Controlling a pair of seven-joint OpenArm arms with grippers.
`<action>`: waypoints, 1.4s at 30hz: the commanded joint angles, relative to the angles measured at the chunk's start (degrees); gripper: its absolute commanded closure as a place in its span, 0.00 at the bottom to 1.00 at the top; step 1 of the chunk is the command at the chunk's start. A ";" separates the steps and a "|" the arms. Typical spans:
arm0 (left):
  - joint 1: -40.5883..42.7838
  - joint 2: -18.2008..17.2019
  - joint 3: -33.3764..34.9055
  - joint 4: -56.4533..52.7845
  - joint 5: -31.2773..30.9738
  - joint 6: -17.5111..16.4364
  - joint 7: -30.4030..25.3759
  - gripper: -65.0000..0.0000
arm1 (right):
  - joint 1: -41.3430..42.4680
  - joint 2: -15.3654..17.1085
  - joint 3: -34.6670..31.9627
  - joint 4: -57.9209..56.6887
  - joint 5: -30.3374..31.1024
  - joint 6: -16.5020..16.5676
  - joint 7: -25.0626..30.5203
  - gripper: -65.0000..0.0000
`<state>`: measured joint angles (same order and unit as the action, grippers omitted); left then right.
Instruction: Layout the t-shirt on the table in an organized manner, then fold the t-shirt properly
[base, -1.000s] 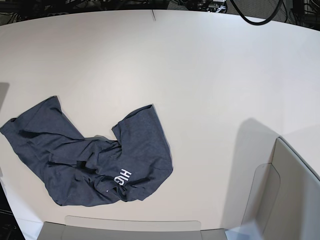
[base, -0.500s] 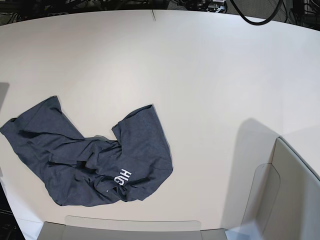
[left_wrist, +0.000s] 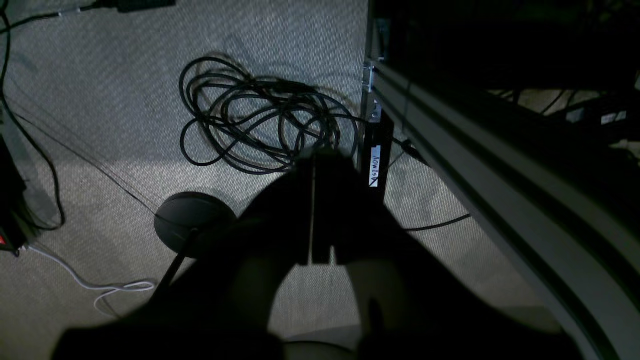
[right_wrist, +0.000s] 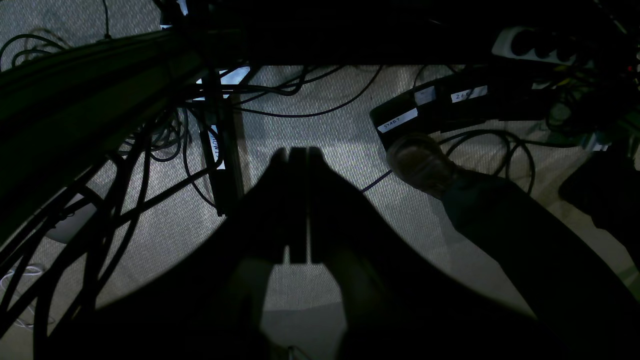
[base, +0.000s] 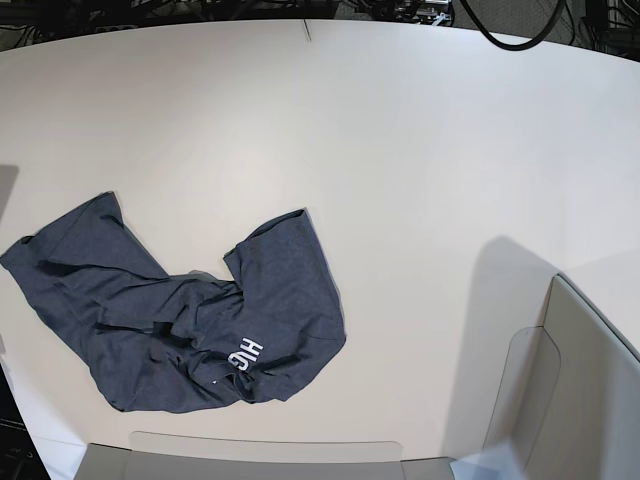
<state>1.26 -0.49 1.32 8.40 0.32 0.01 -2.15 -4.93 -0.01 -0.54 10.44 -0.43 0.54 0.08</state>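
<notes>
The crumpled t-shirt (base: 180, 320) lies on the table (base: 400, 150), far from both closed, empty grippers (left_wrist: 314, 165) (right_wrist: 298, 152).

White "HUG" on t-shirt (base: 170, 315), "ASIMOV" on label (left_wrist: 374, 165)

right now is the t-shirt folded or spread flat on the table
Neither. The t-shirt lies crumpled in a bent heap on the table, with creases, overlapping cloth and only part of its white lettering showing.

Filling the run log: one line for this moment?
shirt: crumpled on table | left gripper: shut, empty, over floor | right gripper: shut, empty, over floor
</notes>
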 joint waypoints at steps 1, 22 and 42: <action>0.02 0.10 -0.14 0.26 0.08 -0.05 -0.53 1.00 | -0.21 0.14 -0.04 0.24 0.21 -0.32 0.49 0.99; 0.02 0.10 -0.14 0.26 0.08 -0.05 -0.62 1.00 | -0.21 0.14 -0.04 0.24 0.21 -0.32 0.49 0.99; 13.38 0.27 -0.75 17.84 -0.45 0.03 -0.09 1.00 | -9.01 3.48 -0.21 15.89 -7.18 -0.32 0.06 1.00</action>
<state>14.26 -0.47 0.67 25.98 -0.16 0.03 -1.61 -13.72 3.62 -0.69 26.09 -8.10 -0.14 -0.56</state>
